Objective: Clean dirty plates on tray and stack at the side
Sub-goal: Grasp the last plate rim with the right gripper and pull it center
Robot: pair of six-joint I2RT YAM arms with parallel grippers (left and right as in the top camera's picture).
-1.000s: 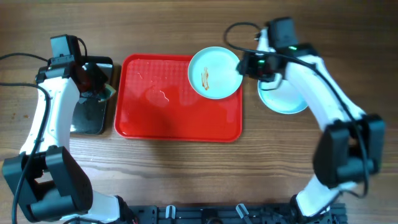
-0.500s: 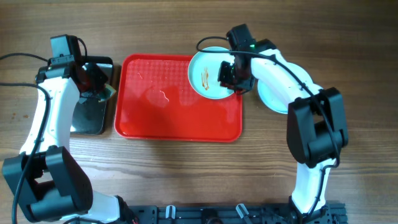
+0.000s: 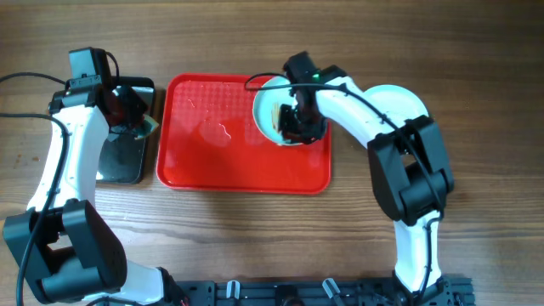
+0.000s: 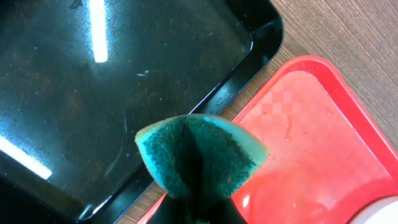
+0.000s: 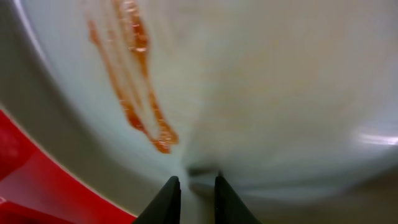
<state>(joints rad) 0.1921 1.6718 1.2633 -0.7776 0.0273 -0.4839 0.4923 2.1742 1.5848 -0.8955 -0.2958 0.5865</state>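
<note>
A pale mint-rimmed plate (image 3: 268,109) with brown smears (image 5: 134,93) sits at the back right of the red tray (image 3: 212,144) and looks tipped up. My right gripper (image 3: 295,119) is partly open at its near rim, one finger (image 5: 166,200) on each side of the edge. More plates (image 3: 410,99) lie on the table right of the tray, mostly hidden by my right arm. My left gripper (image 3: 134,117) hovers over the black tray (image 3: 119,157), shut on a green sponge (image 4: 199,155).
The glossy black tray (image 4: 93,93) lies left of the red tray with a narrow strip of wooden table between them. A black rail runs along the table's front edge (image 3: 323,293). Cables trail from both arms at the back.
My right gripper swung left from the plates at the side to the smeared plate on the tray and reached its rim; the plate shifted slightly left. The left arm stayed still.
</note>
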